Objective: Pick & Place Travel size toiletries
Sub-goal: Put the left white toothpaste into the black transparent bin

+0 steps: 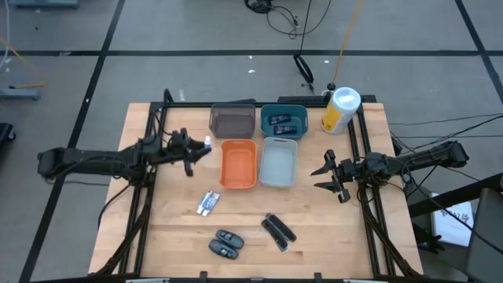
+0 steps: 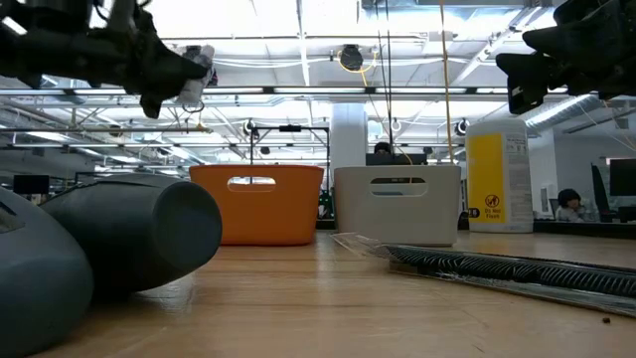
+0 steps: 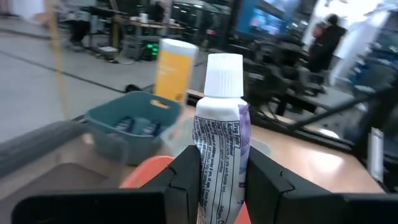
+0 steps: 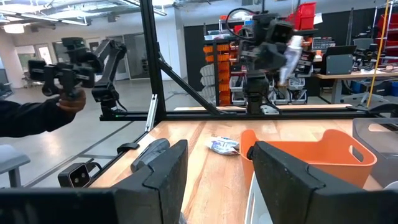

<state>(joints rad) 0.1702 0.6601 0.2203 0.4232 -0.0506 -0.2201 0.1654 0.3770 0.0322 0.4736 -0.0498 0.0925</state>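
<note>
High view is showing the left gripper (image 1: 198,152) hovering beside the orange bin (image 1: 239,164), its jaws clenching a silvery-white tube (image 3: 219,143) whose white cap is sticking out beyond the fingertips. The second silvery-white tube (image 1: 208,203) is lying on the table (image 1: 330,228), well away from those jaws. The right gripper (image 1: 328,175) is waiting just beside the pale grey bin (image 1: 278,163), jaws spread and holding nothing. Two dark blue tubes (image 1: 284,122) are lying inside the teal bin (image 1: 283,109).
</note>
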